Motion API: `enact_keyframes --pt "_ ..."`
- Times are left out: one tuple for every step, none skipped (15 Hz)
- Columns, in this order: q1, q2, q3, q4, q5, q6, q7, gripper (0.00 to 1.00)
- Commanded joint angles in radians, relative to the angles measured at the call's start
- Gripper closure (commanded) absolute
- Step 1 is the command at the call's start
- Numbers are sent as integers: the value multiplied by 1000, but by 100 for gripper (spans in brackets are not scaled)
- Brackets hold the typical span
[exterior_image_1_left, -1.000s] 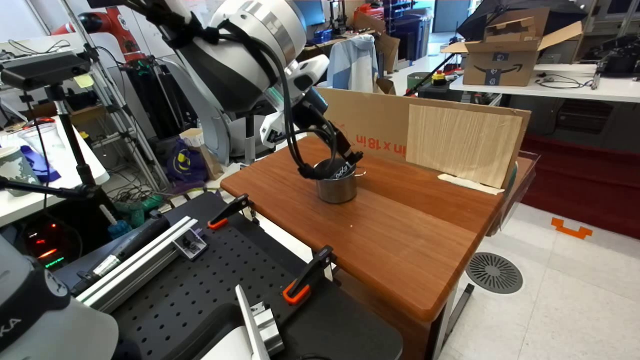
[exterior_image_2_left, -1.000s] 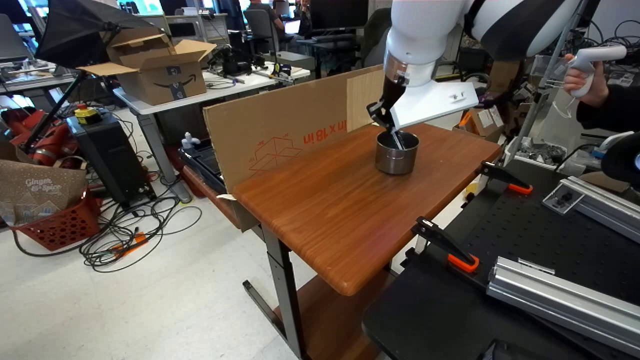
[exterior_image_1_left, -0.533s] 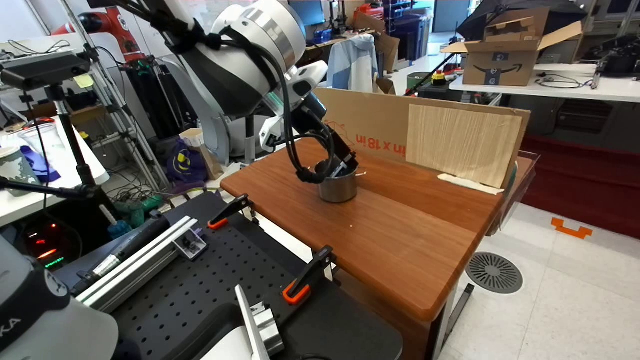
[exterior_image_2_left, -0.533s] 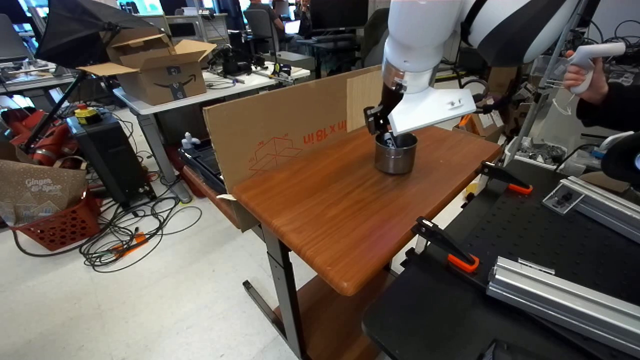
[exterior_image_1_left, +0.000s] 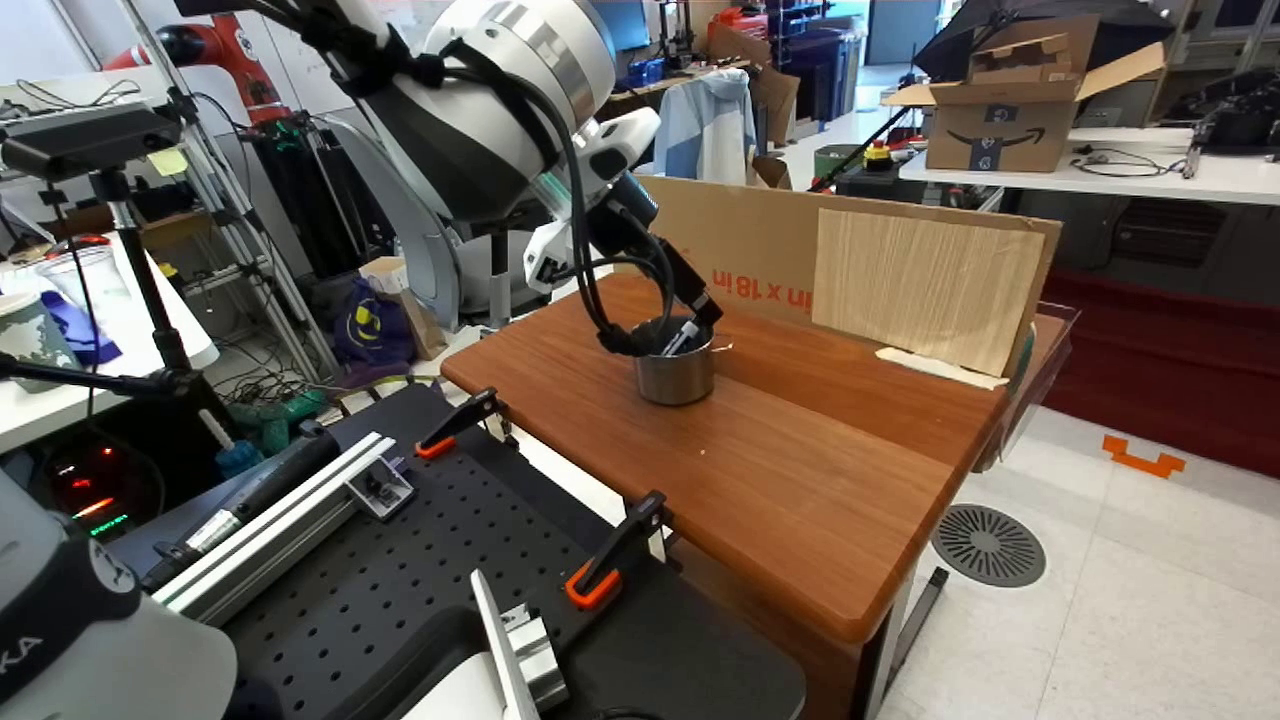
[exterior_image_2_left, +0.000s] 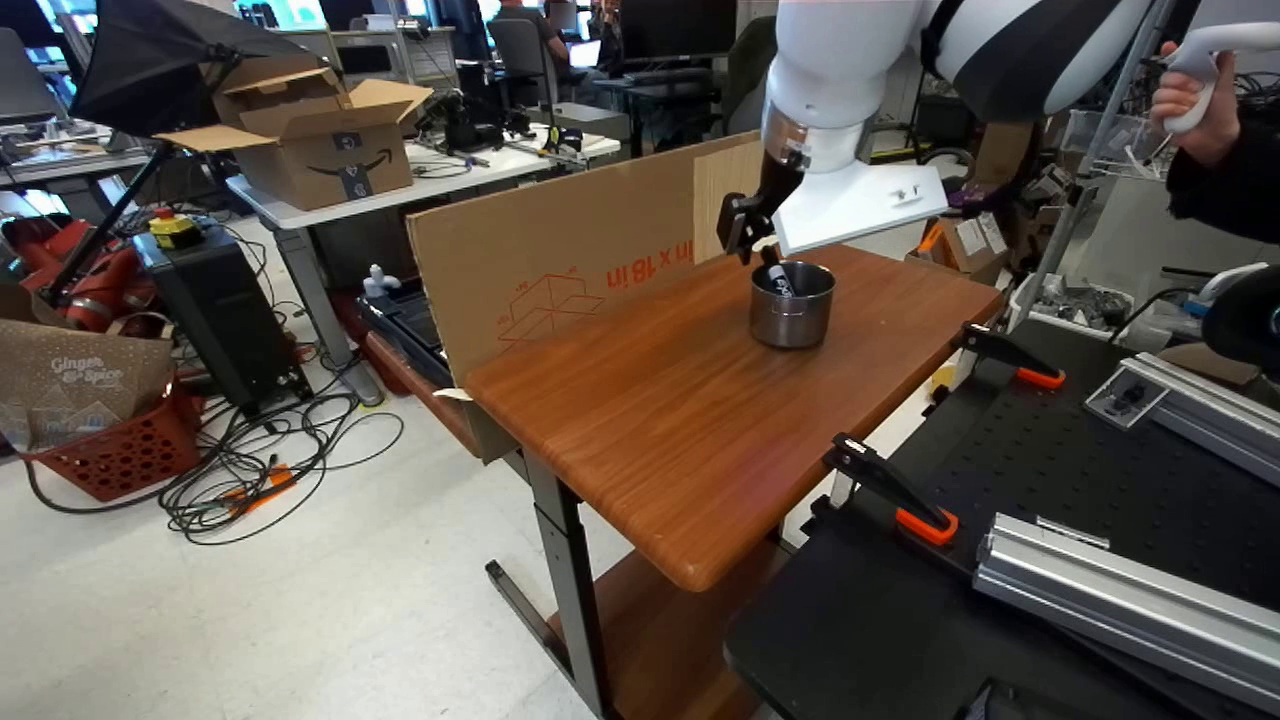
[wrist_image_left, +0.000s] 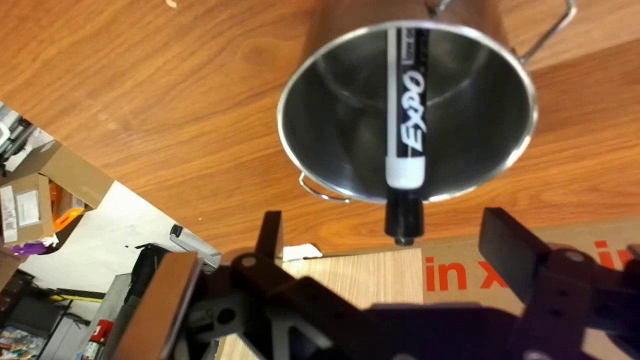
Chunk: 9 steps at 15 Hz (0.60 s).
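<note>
Now see the gripper (wrist_image_left: 383, 220) spread wide, with a gap on either side of the EXPO marker (wrist_image_left: 406, 132) in the wrist view! Find that marker tilted inside the steel pot (exterior_image_2_left: 790, 318), slanting up and out, with its black cap (wrist_image_left: 404, 212) showing between the fingers (wrist_image_left: 269, 235). And then, in both exterior views, watch the pot standing upright on the brown table (exterior_image_2_left: 680, 420), with a printed cardboard panel (exterior_image_2_left: 560, 240) rising near it along an edge.

The Expo marker (wrist_image_left: 406, 120) has its lower end hidden inside the stainless-steel pot (exterior_image_2_left: 790, 322), whose outer wall the wrist view crops.
</note>
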<state>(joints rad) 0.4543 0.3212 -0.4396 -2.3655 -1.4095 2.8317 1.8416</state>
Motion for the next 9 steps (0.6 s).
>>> enact_keyframes --pt "2 -74 -5 -19 -14 17 0 0" --pt "2 -102 -5 -28 -12 16 -16 0" --pt "2 -51 0 2 0 0 -3 0" --pt "2 -70 1 -2 0 0 -7 0" --pt "2 -82 0 -8 0 0 -9 0" --pt "2 -87 0 -14 0 0 -10 0" --pt "2 -87 1 -18 0 0 -10 0" --pt "2 -87 1 -19 0 0 -10 0" --pt "2 -87 1 -19 0 0 -10 0"
